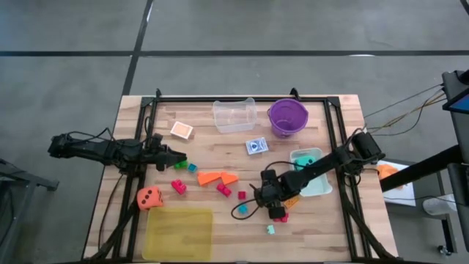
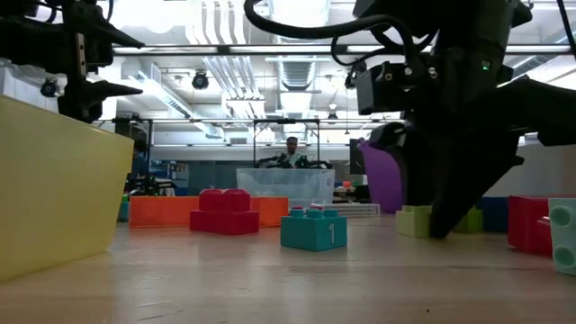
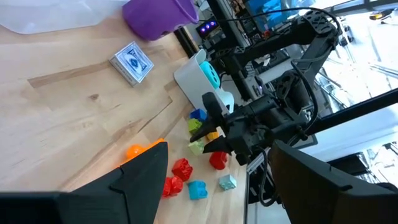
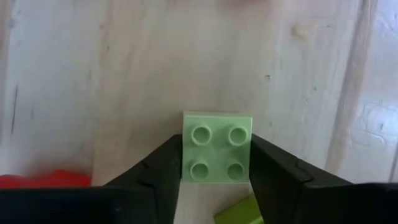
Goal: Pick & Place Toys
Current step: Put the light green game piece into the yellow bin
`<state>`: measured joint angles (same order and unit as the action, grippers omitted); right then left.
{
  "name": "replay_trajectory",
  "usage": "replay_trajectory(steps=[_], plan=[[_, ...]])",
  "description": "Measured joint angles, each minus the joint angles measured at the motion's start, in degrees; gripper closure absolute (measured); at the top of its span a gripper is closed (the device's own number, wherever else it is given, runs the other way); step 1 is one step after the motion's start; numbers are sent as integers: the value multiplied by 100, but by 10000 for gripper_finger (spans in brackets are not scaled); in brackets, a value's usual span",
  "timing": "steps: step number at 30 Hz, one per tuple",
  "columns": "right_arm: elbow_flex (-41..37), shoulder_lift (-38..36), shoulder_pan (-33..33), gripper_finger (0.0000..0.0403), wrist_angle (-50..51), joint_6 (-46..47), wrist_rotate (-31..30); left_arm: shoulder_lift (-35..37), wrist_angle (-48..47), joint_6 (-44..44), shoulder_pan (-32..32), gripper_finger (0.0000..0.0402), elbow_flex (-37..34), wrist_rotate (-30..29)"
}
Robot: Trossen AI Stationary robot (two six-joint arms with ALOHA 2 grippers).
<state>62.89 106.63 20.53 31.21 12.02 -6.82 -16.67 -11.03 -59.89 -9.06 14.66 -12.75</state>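
My right gripper (image 1: 272,199) stands at the table's near right, pointing steeply down, shut on a light green four-stud brick (image 4: 217,146), which also shows in the low view (image 2: 416,220). Around it lie a teal brick (image 2: 313,229), red bricks (image 1: 223,189) and orange wedges (image 1: 218,177). An orange die (image 1: 149,197) rests near the left. My left gripper (image 1: 179,158) hovers open at the table's left and holds nothing. My right gripper pinches the light green brick between its two fingers, one finger (image 4: 155,177) against each of two opposite side walls (image 4: 185,155). The fingers come from above, slanting steeply down. The brick sits studs up, its underside on the table.
A purple bucket (image 1: 287,117) and a clear tub (image 1: 234,115) stand at the far edge, with a blue card pack (image 1: 256,146) in front of them. A deep yellow box (image 1: 178,233) lies near the front left. A teal and white box (image 1: 308,170) sits under my right arm.
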Motion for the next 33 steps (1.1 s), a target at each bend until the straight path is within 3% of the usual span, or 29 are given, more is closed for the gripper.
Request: replay_trajectory(steps=[3,17,23,30,33], plan=[[13,-2,-2,270,19,26,-65,-6,6,2,0,128,0,13],[681,0,-7,270,8,445,-107,-51,419,980,0,128,1,241],[1313,0,-2,270,11,152,-1045,-583,774,400,2,128,2,436],[1776,-2,-118,270,-6,39,-2456,-1751,2235,163,0,128,92,570],[1959,-4,-213,270,-150,-33,-2704,-2281,2739,89,-14,128,147,589]])
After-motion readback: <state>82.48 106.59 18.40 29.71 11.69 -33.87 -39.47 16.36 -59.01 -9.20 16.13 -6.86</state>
